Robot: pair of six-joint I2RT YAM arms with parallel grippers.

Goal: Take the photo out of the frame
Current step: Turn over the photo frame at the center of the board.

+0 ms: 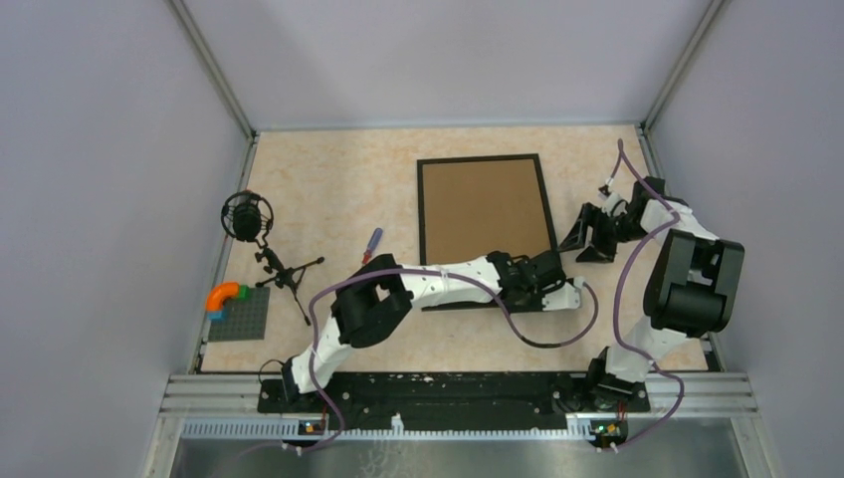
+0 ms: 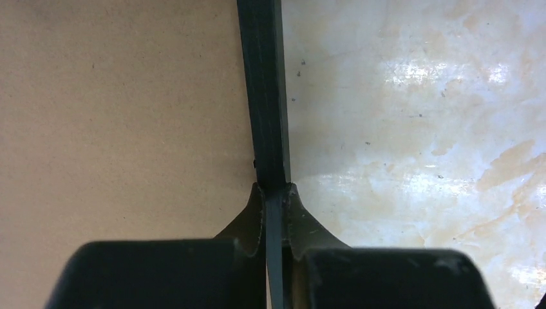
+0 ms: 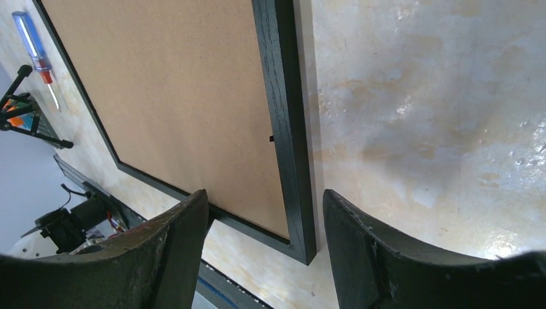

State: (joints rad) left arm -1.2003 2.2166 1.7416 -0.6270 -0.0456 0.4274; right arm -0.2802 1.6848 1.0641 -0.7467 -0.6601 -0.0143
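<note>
You have the large thin black rectangular picture frame (image 1: 486,209) lying flat in the middle of the pale marbled tabletop (image 1: 328,189), with its brown board back facing up. Your left gripper (image 1: 545,267) reaches across from the left to the frame's near rail. In the left wrist view its fingers (image 2: 248,222) are pinched together on that black rail, with the board on one side and bare table on the other. Your right gripper (image 1: 589,239) sits just beside the frame's right edge. Its jaws stand wide apart with nothing between them, and they are not touching the frame. From its wrist camera you see the right rail and one corner of the frame between the two fingers (image 3: 360,244). A blue-handled screwdriver (image 1: 371,246) lies on the table just left of the frame.
</note>
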